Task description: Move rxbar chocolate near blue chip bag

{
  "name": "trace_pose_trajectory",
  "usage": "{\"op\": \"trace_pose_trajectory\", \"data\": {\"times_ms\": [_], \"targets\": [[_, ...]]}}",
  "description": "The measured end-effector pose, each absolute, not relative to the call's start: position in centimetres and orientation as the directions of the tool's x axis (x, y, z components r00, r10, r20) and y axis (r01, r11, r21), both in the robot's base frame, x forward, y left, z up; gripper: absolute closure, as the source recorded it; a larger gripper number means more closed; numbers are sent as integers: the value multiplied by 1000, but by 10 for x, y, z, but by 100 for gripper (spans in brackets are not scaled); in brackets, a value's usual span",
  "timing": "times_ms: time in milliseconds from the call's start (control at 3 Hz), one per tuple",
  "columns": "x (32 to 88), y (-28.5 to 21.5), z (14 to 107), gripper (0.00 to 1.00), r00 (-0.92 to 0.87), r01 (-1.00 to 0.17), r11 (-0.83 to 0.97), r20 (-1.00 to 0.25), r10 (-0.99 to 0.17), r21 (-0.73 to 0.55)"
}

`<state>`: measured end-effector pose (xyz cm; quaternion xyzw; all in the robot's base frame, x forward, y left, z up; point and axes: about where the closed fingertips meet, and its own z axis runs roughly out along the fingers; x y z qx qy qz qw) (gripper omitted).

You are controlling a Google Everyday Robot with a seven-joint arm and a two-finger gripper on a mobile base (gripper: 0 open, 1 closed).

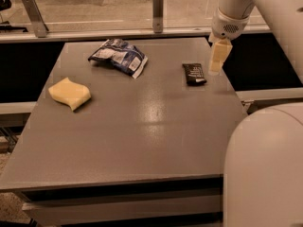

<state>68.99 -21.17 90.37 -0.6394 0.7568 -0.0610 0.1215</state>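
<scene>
The claw (216,68), whose grip I cannot tell, hovers just right of the rxbar chocolate (194,74), with the blue chip bag (118,56) well to the bar's left.

A yellow wavy sponge (70,92) lies flat at 9 o'clock on the grey tabletop (142,141), near its left edge. Beyond the far edge runs a pale rail (109,33) carrying a left post (35,14) at 11 o'clock and a middle post (157,11) at 12 o'clock. The gripper (215,69) hangs at 2 o'clock, well apart from the sponge.
</scene>
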Motion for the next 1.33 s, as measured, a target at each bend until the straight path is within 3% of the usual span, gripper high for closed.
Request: {"op": "trace_pose_trajectory", "data": {"times_ms": [1000,1333], "targets": [[687,-216,911,93,-147,-932,155,-49,-988,-328],[680,-219,904,100,-157,-933,165,-52,-986,-321]]}}
